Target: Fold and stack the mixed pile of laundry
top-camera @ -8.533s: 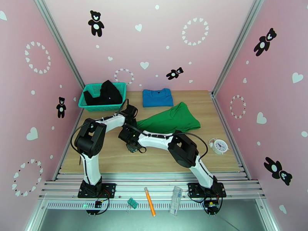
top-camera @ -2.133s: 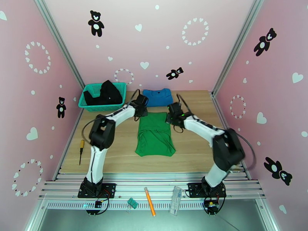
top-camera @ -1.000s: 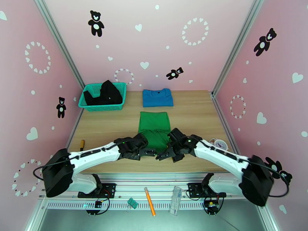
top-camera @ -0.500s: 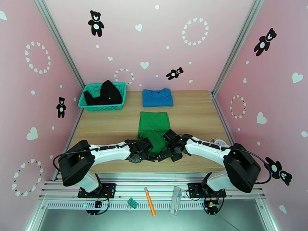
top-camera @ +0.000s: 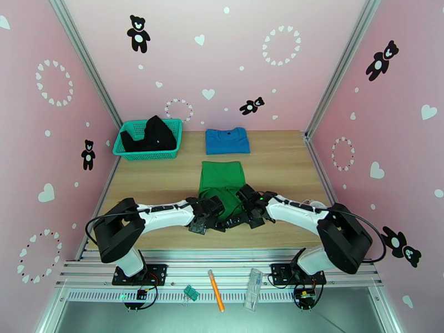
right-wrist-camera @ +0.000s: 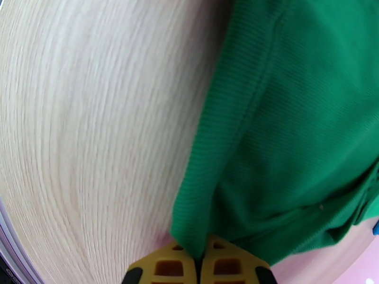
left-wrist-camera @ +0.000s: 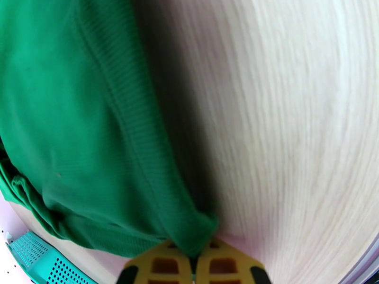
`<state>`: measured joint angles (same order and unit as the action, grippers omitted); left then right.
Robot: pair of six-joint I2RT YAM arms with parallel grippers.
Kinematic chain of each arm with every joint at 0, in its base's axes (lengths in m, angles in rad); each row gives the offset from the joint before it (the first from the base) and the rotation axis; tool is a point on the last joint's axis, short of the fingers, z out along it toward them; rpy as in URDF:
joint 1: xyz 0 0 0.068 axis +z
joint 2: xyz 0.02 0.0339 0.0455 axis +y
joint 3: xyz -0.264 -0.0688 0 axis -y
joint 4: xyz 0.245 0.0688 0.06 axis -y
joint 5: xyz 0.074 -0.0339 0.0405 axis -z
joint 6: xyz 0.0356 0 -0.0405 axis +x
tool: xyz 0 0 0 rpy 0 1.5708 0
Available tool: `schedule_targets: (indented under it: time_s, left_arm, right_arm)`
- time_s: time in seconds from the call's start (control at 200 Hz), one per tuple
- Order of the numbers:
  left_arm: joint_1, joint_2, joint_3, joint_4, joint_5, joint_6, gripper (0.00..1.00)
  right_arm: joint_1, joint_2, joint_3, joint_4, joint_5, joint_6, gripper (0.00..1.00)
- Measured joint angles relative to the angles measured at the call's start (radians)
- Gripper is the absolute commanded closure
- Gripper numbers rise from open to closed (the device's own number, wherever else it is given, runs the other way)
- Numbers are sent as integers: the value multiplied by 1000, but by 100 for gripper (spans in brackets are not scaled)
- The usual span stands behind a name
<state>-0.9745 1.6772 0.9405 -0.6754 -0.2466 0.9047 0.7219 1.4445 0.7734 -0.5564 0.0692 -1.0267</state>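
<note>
The green garment [top-camera: 222, 177] lies at the centre of the top view on the counter [top-camera: 288, 162]. Its far half is flat and its near edge is gathered up between the two arms. The left gripper [top-camera: 210, 222] is pressed together on the near left corner. In its wrist view the yellow fingers [left-wrist-camera: 163, 266] meet at the bottom edge of the frame with a peak of ribbed hem nipped between them. The right gripper [top-camera: 243, 219] pinches the near right corner likewise, the cloth running up and to the right from its fingers [right-wrist-camera: 227, 266].

The cloth looks light, thin and wholly limp: a knit that sags, stretches and wrinkles, with nothing stiff to hold its shape. It is not fragile and hardly slippery, but a grip on so small a tip of hem could let go under a hard pull, I judge. The hemmed corners are the right places to hold, both at once and level, so the edge hangs straight and lays over evenly.

The blue shirt [top-camera: 226, 140] sits folded just above the green one in the frame. The black garment [top-camera: 151, 134] lies heaped in the teal basket [top-camera: 145, 155] at upper left.
</note>
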Motion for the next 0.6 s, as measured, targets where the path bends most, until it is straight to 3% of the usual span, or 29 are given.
schedule_targets:
  time_s: [0.18,0.31,0.596]
  left_arm:
    - [63,-84,61,-1,7,-8,100]
    - [134,-137,164,1,27,-8,100]
    - [322,-16,406,-31,86,-7,100]
  right_arm:
    - [-62,-129,100,4,-44,45,100]
    - [-106,-138,185,44,-53,100,100]
    - [-175,70,400,201,-37,249,100]
